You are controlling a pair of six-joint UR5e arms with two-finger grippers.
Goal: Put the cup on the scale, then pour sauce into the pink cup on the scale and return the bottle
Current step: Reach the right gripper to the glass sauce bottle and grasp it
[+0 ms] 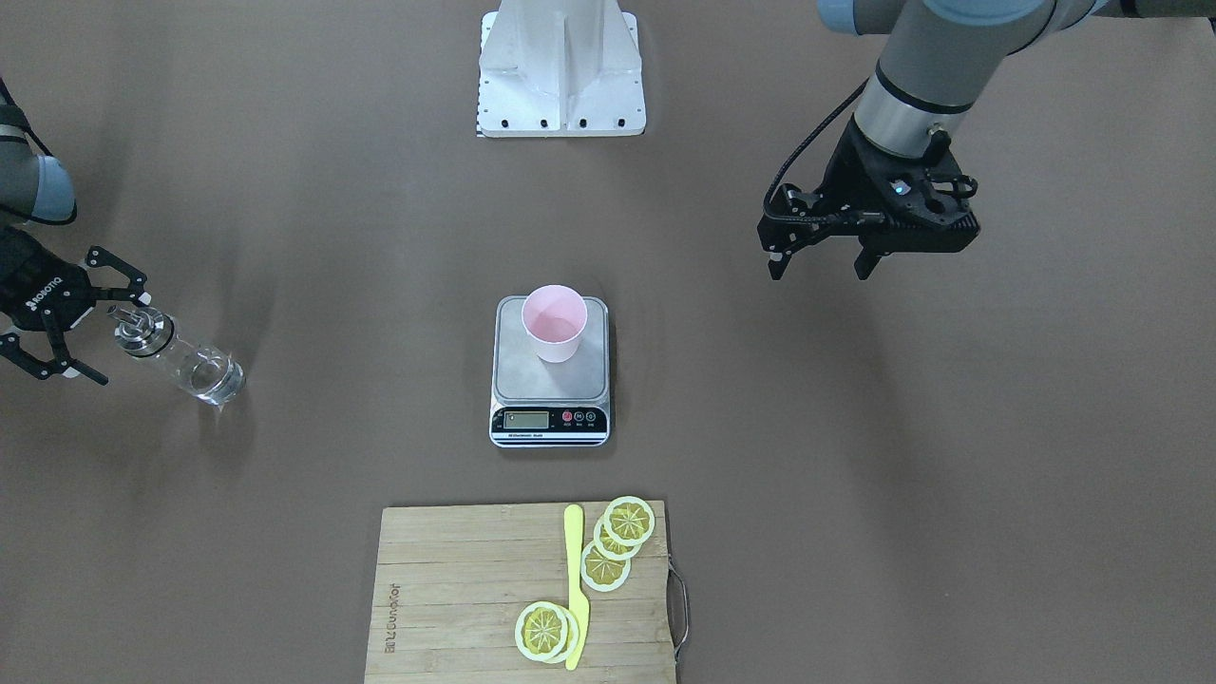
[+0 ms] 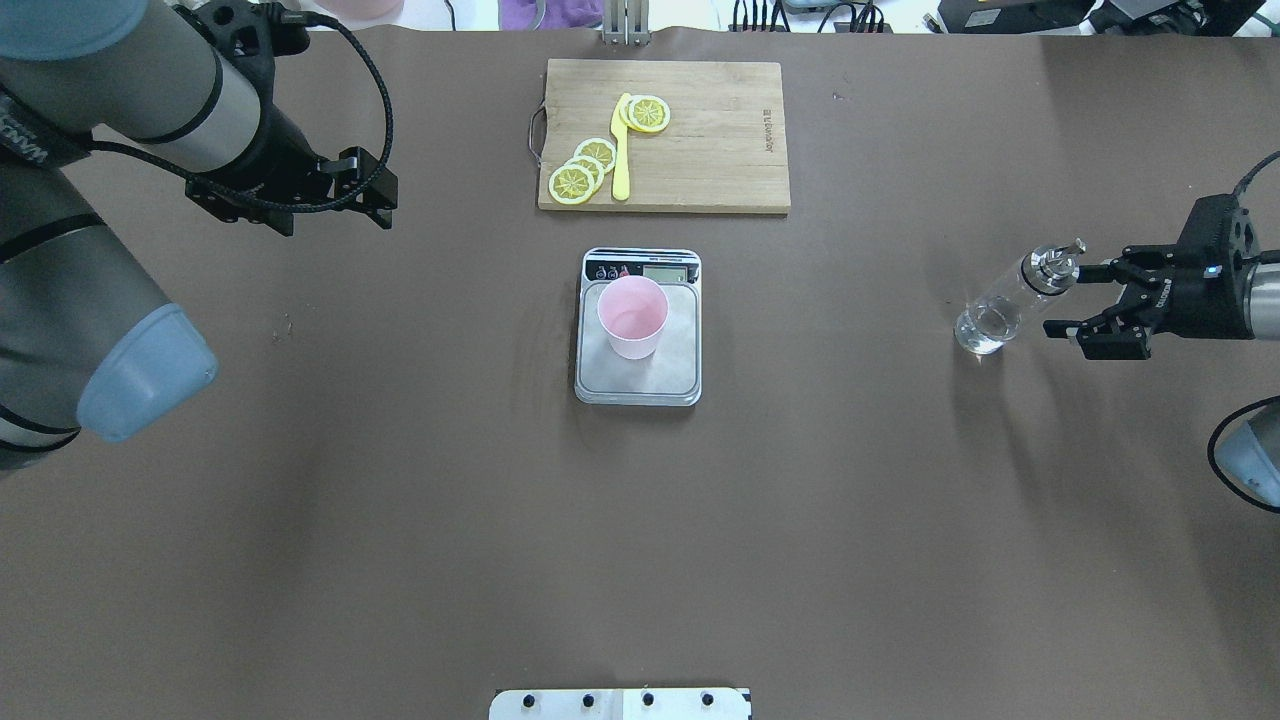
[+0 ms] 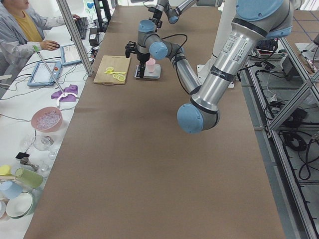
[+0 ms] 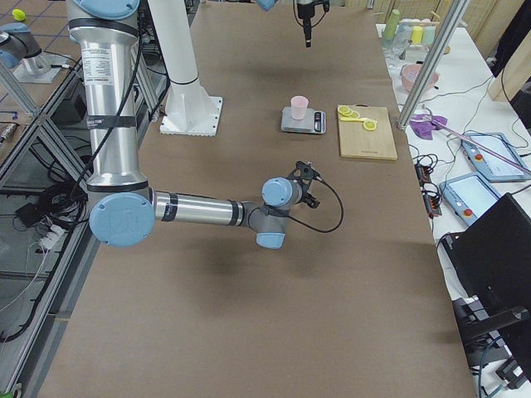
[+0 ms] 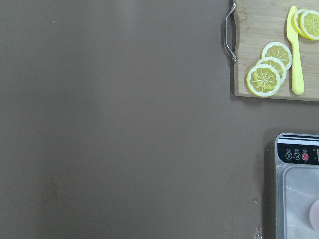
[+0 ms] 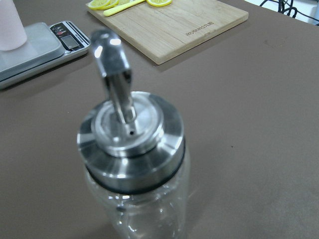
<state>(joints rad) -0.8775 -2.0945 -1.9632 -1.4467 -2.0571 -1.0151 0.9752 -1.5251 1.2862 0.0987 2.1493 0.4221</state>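
The cup (image 2: 632, 315) sits on the scale (image 2: 640, 382), so I think I now grab the bottle (image 2: 1000, 310) standing on the worktop (image 2: 400, 500); my right tool (image 2: 1068, 300), spread wide beside its cap, must squeeze it.

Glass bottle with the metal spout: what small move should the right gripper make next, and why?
Probably advance the open right gripper a little until it straddles the clear glass bottle, then close. The pale pink cup already stands on the silver scale; the bottle stands ungripped.
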